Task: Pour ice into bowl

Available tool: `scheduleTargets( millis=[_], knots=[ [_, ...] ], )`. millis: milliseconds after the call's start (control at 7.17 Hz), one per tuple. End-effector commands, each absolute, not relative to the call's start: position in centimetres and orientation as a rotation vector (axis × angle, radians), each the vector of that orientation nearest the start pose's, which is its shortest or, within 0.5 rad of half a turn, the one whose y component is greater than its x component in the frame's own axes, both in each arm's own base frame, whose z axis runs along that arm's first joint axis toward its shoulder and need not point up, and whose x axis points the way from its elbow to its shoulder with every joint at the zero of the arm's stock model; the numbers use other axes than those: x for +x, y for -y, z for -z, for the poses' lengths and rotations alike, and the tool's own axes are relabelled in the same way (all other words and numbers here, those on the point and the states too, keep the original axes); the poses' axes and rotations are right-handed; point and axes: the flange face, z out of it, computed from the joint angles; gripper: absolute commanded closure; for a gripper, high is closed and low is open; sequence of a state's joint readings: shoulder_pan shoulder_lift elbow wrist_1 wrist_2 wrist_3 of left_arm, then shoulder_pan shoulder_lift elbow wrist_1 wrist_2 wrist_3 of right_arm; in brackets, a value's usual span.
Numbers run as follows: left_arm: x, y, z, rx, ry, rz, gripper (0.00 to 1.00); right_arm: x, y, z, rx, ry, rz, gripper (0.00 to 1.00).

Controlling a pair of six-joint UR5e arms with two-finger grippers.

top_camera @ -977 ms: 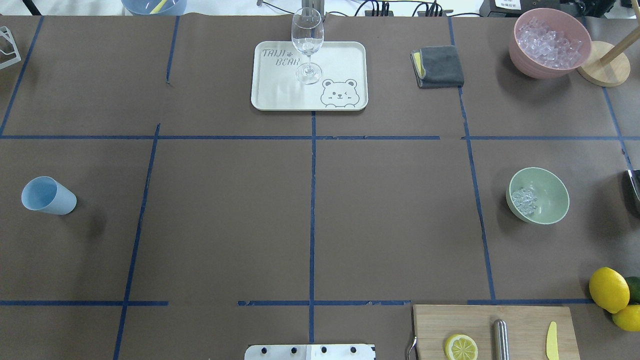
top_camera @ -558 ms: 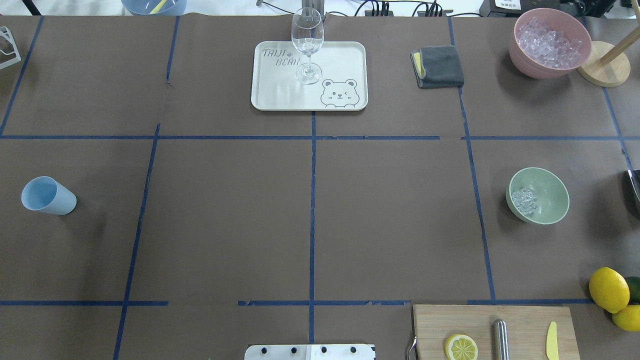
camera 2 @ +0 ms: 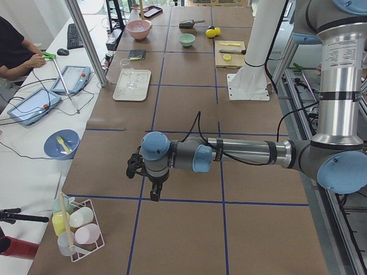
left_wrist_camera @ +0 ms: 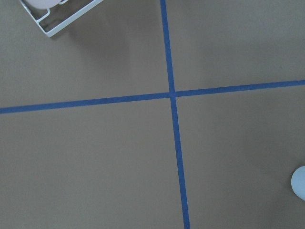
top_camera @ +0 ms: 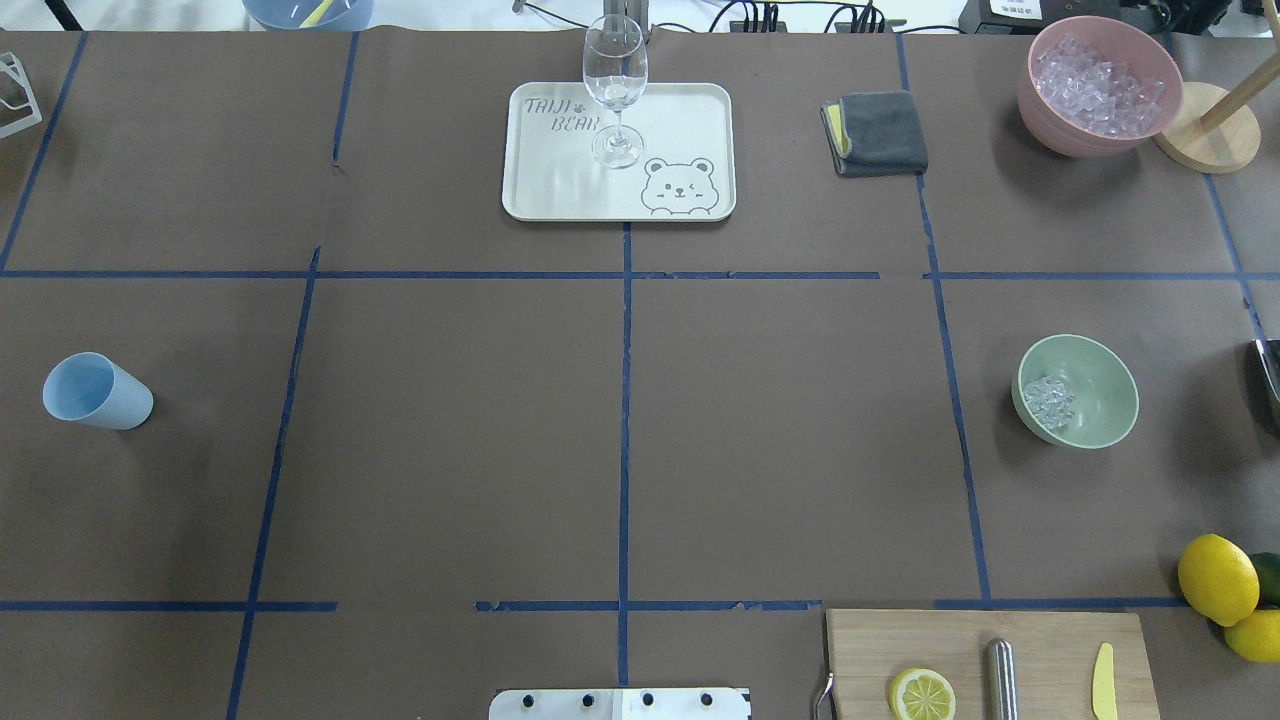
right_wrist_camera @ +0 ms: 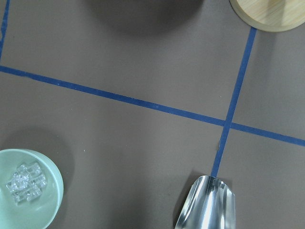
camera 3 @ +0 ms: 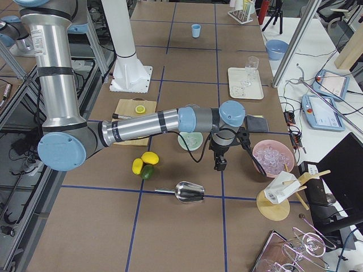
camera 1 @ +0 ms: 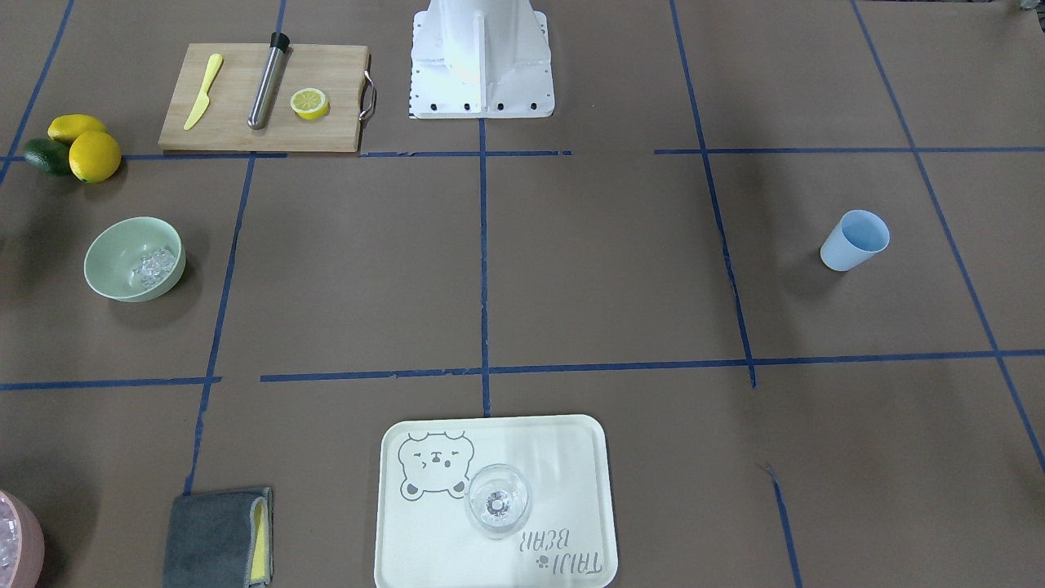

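Overhead exterior view: a brown paper-covered desk [top_camera: 450, 420] marked into squares with blue tape. On the right side, about midway between near and far, a round mint-green bowl [top_camera: 1105, 385] stands upright. A small cluster of clear ice cubes [top_camera: 1048, 401] lies inside it, against its left inner wall.

At the far right corner a pink bowl [top_camera: 1040, 105] is heaped with ice-like pieces. Left of it lies a folded grey cloth [top_camera: 880, 132]. At far centre a cream tray [top_camera: 680, 120] with a bear drawing carries an upright wine glass [top_camera: 615, 85]. A light blue cup [top_camera: 97, 392] stands alone on the left side. On the near right, a wooden cutting board [top_camera: 1050, 640] holds a lemon slice [top_camera: 922, 694], with whole lemons [top_camera: 1217, 578] just beyond its right end.

Neither arm appears in this view. From the desk's right end, the right hand [camera 3: 219, 164] hangs pointing down above the desk, between the mint-green bowl and the pink bowl. A metal scoop [camera 3: 187, 191] lies on the desk close by, apart from the hand. From the desk's left end, the left hand [camera 2: 153, 192] hangs pointing down over bare desk. Both hands appear only at a distance from the side, so I cannot tell whether their fingers are wide or narrow. Nothing can be seen in either hand.
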State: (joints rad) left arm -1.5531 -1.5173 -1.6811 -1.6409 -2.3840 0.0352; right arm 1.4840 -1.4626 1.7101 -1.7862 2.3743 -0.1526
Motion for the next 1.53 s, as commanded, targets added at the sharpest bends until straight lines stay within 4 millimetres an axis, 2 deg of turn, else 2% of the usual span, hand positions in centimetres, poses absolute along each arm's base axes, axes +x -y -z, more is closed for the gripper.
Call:
scheduleTargets(
  millis=[0, 140, 419, 558, 698, 837, 1116, 1256, 1395],
  knots=[
    [-4.3, 47.4, -60.0, 0.095, -0.827, -0.101, 0.0, 1.1, 53.2, -55.5, 0.054, 0.817, 0.235, 0.0],
    [-4.4, 47.4, -59.2, 0.106, -0.821, -0.103, 0.0, 1.0, 53.2, -55.7, 0.038, 0.823, 0.216, 0.0],
    [-4.5, 47.0, -59.8, 0.099, -0.813, -0.102, 0.0, 0.9, 53.5, -54.8, 0.055, 0.826, 0.224, 0.0],
    [-4.7, 47.2, -59.5, 0.112, -0.788, -0.11, 0.0, 0.9, 53.5, -55.2, 0.049, 0.826, 0.225, 0.0],
    [-4.9, 47.4, -59.4, 0.16, -0.765, -0.209, 0.0, 0.9, 53.5, -55.0, 0.054, 0.822, 0.226, 0.0],
    [-4.9, 47.2, -60.5, 0.155, -0.76, -0.242, 0.0, 1.0, 53.0, -56.2, 0.031, 0.817, 0.216, 0.0],
    [-4.7, 47.8, -59.9, 0.155, -0.77, -0.239, 0.0, 1.3, 50.9, -59.8, -0.029, 0.806, 0.198, 0.0],
    [-4.8, 47.9, -60.3, 0.155, -0.765, -0.243, 0.0, 1.6, 49.1, -61.7, -0.028, 0.797, 0.2, 0.0],
    [-4.8, 47.2, -61.8, 0.132, -0.767, -0.236, 0.0, 1.8, 46.7, -64.0, -0.027, 0.798, 0.193, 0.0]
  ],
)
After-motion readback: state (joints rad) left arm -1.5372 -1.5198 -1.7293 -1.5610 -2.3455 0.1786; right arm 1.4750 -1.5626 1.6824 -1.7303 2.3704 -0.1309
